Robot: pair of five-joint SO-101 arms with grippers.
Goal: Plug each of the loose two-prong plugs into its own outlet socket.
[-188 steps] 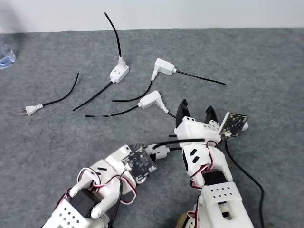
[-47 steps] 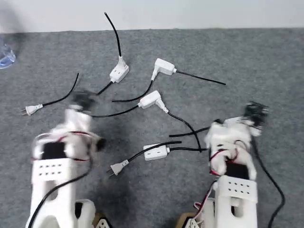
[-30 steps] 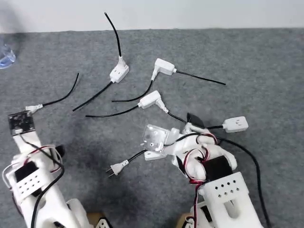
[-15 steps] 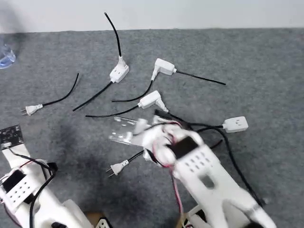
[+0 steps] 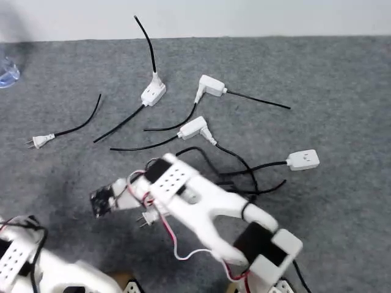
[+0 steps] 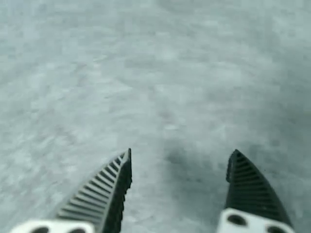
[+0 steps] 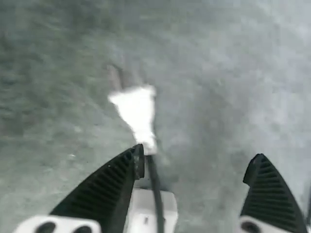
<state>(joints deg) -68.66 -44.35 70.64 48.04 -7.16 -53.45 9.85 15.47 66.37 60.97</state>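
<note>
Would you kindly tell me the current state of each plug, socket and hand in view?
left hand, open over bare mat.
near plug, unplugged, lying flat.
right hand, open by the near plug.
far-left plug, unplugged.
rightmost socket, unoccupied.
leftmost socket, seemingly plugged.
rear socket, seemingly plugged.
centre socket, seemingly plugged.

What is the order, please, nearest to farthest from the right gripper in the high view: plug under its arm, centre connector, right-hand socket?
1. Plug, right at the right gripper.
2. Centre connector, mid-table.
3. Right-hand socket, far right side.
</note>
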